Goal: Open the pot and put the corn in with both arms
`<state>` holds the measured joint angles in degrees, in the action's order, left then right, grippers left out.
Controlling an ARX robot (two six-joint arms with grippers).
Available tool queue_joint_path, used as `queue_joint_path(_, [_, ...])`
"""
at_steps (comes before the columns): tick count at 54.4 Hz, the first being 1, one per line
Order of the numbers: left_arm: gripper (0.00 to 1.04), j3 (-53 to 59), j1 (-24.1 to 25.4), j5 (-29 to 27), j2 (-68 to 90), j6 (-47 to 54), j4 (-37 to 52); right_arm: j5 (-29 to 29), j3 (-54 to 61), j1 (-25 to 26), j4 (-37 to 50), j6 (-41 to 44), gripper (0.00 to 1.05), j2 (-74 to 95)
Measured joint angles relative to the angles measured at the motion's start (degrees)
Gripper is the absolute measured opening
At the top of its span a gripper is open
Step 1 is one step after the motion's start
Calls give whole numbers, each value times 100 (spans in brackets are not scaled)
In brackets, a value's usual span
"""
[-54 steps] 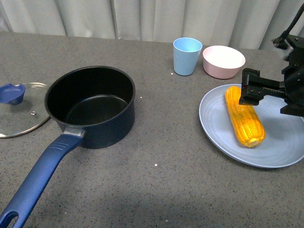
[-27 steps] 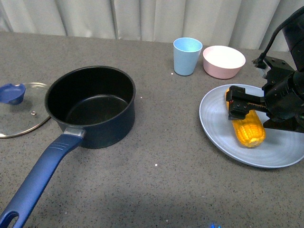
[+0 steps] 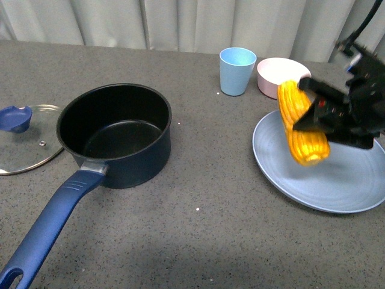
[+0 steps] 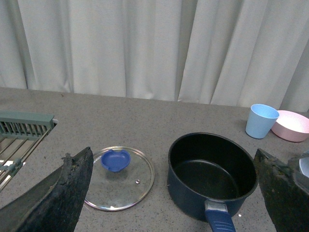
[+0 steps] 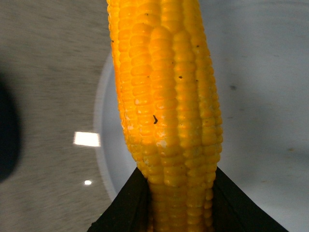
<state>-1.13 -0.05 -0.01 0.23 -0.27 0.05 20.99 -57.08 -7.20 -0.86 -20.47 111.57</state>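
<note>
The dark navy pot (image 3: 117, 132) stands uncovered on the grey table with its long blue handle (image 3: 51, 226) pointing to the near left; it also shows in the left wrist view as the pot (image 4: 212, 174). Its glass lid (image 3: 27, 141) with the blue knob (image 3: 15, 118) lies flat to the pot's left, and the lid (image 4: 118, 176) shows in front of my left gripper (image 4: 174, 193), which is held open and level, facing pot and lid. My right gripper (image 3: 319, 114) is shut on the yellow corn (image 3: 302, 123), lifted and tilted above the blue plate (image 3: 337, 180). The corn (image 5: 166, 96) fills the right wrist view.
A light blue cup (image 3: 237, 71) and a pink bowl (image 3: 283, 78) stand at the back, just behind the plate. In the left wrist view a green dish rack (image 4: 24, 128) sits at the table's far left. Curtains hang behind the table.
My right gripper closed on the corn lying on the plate and has raised it, tilting it up and toward the left. The pot and lid have not moved.
</note>
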Motion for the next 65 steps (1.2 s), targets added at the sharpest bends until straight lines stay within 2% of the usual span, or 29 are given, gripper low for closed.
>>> queue_joint_path(6, [98, 0, 0, 2, 0, -2, 0, 1272, 177, -26, 597, -649, 20, -769])
queue_joint_path(10, [98, 0, 0, 0, 0, 0, 0, 1617, 85, -142, 772, -968, 18, -918])
queue_joint_path(21, [98, 0, 0, 0, 0, -2, 0, 1650, -654, -861, 455, -1093, 15, -188])
queue_joint_path(36, [98, 0, 0, 2, 0, 0, -2, 1703, -2238, -1862, 20, -1239, 14, 1008])
queue_joint_path(45, [98, 0, 0, 0, 0, 0, -2, 1698, -2970, -2260, -273, -1342, 13, 1552])
queue_joint_path(52, [98, 0, 0, 0, 0, 0, -2, 1519, -3292, -2350, -531, -1338, 13, 1792])
queue_joint_path(54, [98, 0, 0, 0, 0, 0, -2, 1447, -3338, -2347, -590, -1333, 21, 1812])
queue_joint_path(59, [98, 0, 0, 0, 0, 0, -2, 1325, -3405, -2323, -732, -1318, 47, 1836])
queue_joint_path(65, [98, 0, 0, 0, 0, 0, -2, 1252, -3414, -2319, -745, -1257, 72, 1836])
